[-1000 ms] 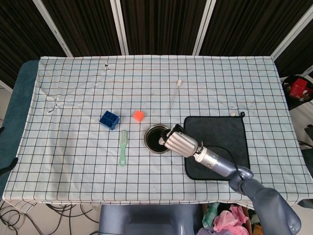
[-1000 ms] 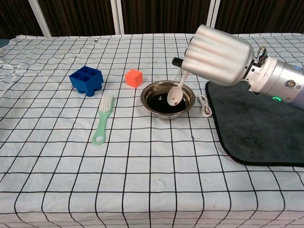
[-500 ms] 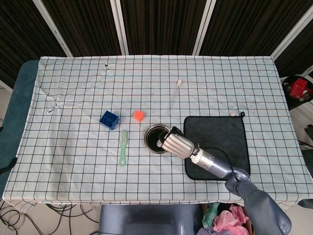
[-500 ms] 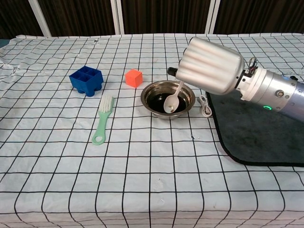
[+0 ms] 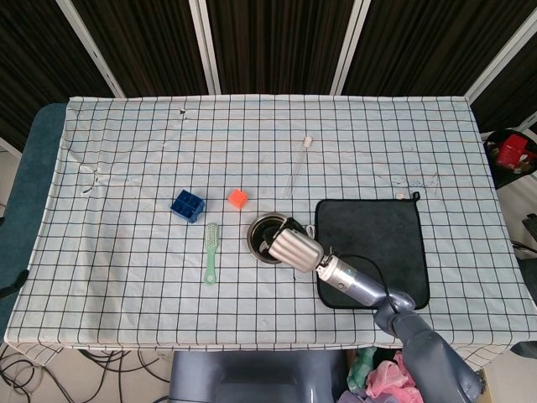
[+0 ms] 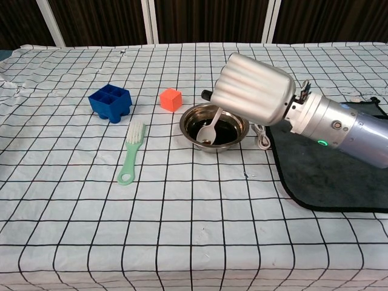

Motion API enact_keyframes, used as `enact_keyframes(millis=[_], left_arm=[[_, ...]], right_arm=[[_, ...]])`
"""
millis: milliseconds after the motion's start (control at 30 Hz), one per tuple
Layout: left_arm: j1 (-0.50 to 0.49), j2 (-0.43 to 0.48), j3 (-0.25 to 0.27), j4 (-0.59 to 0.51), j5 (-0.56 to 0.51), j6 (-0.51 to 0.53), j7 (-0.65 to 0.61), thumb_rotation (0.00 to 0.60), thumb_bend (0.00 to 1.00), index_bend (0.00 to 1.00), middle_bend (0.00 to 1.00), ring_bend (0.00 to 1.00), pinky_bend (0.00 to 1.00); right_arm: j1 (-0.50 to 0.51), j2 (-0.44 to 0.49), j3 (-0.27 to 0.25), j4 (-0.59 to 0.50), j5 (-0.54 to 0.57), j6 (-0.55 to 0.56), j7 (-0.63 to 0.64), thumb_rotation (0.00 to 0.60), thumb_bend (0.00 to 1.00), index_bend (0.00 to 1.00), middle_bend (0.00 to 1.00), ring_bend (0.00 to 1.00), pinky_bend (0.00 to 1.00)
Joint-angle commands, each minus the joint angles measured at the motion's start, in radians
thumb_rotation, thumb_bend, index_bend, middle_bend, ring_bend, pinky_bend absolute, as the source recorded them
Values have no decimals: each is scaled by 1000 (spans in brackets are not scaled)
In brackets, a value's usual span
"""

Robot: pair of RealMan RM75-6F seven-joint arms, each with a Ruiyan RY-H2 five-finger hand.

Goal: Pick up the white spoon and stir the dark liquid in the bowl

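White spoon [image 6: 210, 127] is dipping its bowl end into the dark liquid [image 6: 219, 130] inside the steel bowl [image 6: 191, 117]; right hand [image 6: 251, 91] is gripping its handle, hovering over the bowl's right rim; orange cube [image 6: 171, 99], blue tray [image 6: 110, 102] and green brush [image 6: 131, 152] are lying left on the worktop [image 6: 182, 230]; no readable writing.

Ribbed silver right hand [image 6: 251, 91] on grey-blue arm [image 6: 345, 127], green light.

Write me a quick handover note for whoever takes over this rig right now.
Right hand holds the white spoon, its tip down in the dark liquid of the metal bowl near the table's middle.
Left hand: not in view.
Done: spoon picked up and in the bowl.
Left: stir, keeping the strokes gentle. The bowl is shallow and could slop or slide.
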Motion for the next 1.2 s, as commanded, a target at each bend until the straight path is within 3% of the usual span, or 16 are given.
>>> enact_keyframes(millis=[33,700,967,1200], left_arm=[[-1,1,0,0,-1,-2,-1,600,222,91,26,0,0],[5,8,-3,-3,-7,3,-10,600,222,91,26,0,0],[5,8,-2,-5,-5,3,-7,600,223,91,26,0,0],[5,4,4,-11,4,6,5,600,223,91,26,0,0]], right_arm=[[9,-14,5,21,14,-10,9,600,395,733,1000,1000,1000],[24,-42,29,112,98,-54,46,600,396,733,1000,1000,1000],[-3,1,-2,102,81,-3,49,600,396,742,1000,1000,1000],[-44,69,-41,18,58,68,43,600,396,743,1000,1000,1000]])
